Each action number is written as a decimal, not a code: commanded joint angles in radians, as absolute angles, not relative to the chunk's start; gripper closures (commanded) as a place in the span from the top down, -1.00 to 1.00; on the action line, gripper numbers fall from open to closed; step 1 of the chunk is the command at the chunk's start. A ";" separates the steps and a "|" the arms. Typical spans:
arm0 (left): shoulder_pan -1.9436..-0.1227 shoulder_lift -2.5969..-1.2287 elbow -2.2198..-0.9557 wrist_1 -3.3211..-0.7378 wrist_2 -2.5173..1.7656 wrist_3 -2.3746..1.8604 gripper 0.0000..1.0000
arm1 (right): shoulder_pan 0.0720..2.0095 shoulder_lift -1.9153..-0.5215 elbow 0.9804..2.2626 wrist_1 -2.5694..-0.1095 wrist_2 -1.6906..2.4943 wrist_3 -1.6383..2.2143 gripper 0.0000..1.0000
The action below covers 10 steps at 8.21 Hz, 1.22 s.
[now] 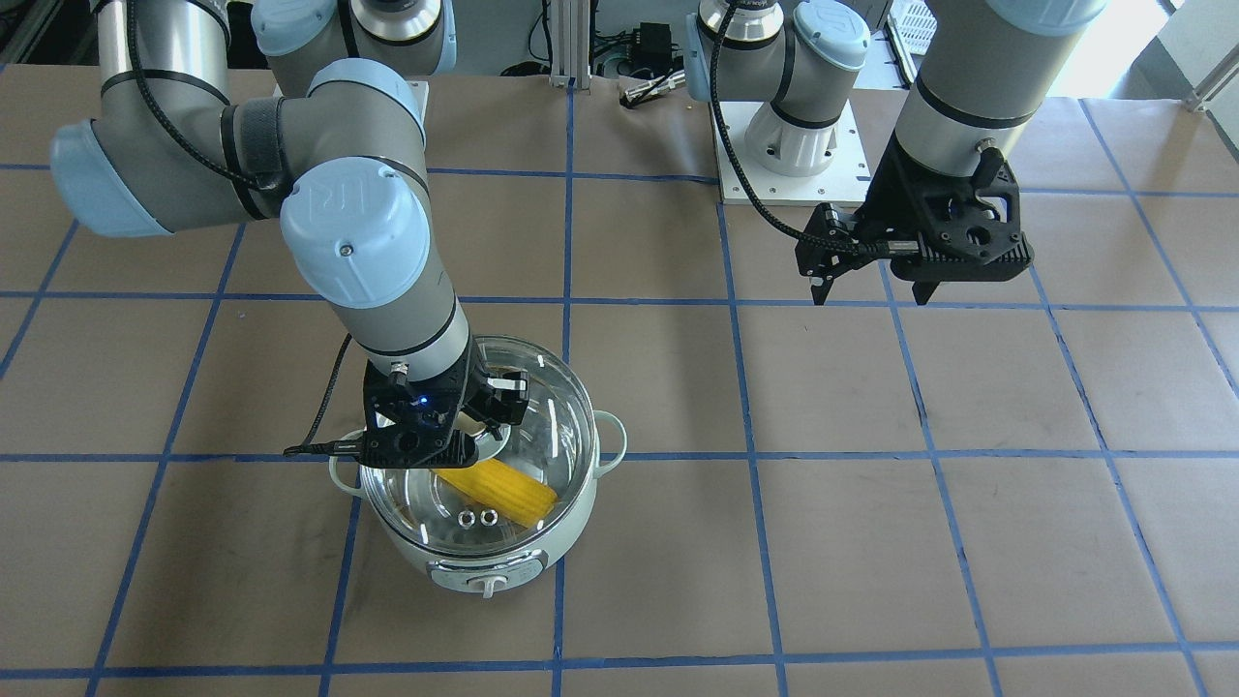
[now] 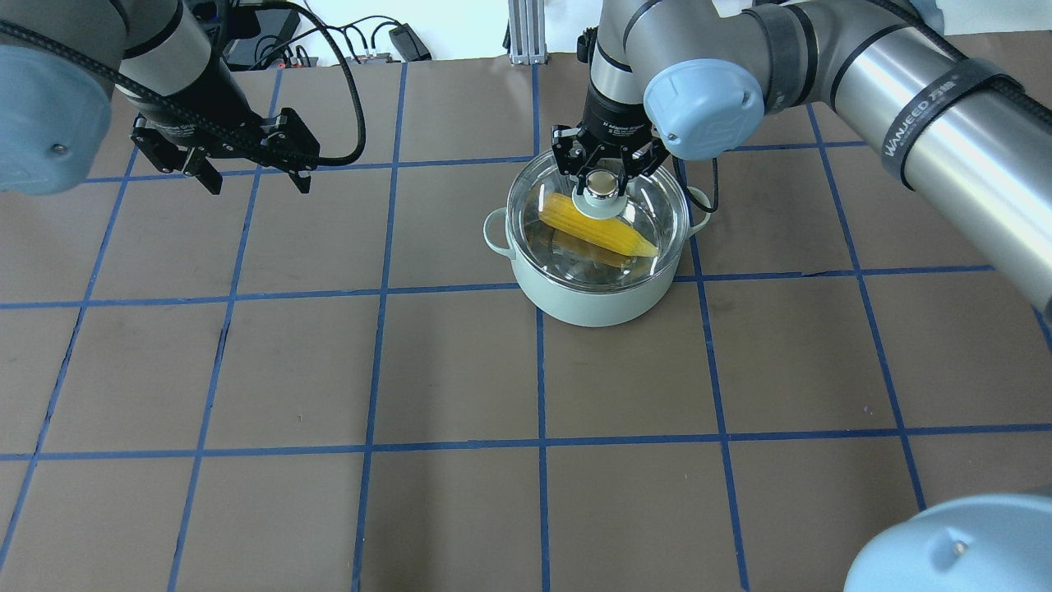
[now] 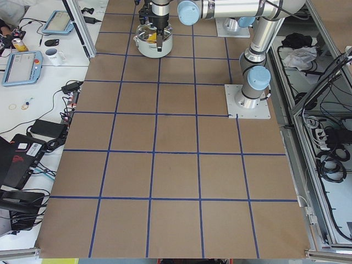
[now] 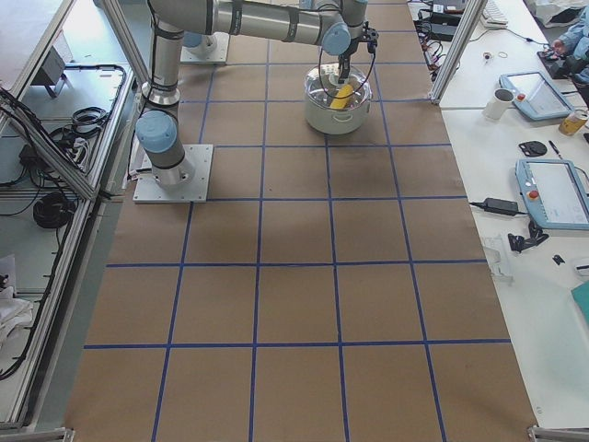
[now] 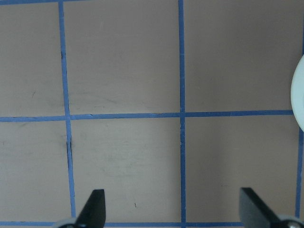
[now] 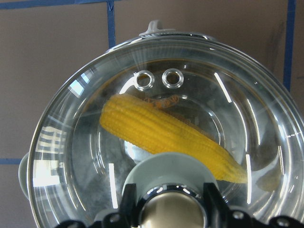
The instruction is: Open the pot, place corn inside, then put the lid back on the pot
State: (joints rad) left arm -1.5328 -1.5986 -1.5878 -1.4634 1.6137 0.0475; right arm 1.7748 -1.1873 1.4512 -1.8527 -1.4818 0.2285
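My right jaws clamp the glass lid (image 6: 259,128) by its knob (image 2: 603,184) atop the mint pot (image 2: 592,306), corn (image 2: 596,228) inside; left jaws apart.

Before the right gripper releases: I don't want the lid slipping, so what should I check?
1. Corn lies inside the pot: ok.
2. Lid covers the pot: ok.
3. Lid sits flush all round: cannot tell.
4. Right gripper centred on the lid's middle: ok.
5. Left gripper open and away from the pot: ok.
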 commanded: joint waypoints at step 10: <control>-1.532 -1.601 -1.589 -1.460 1.614 0.048 1.00 | 1.597 -1.472 1.436 -1.655 -1.525 0.043 1.00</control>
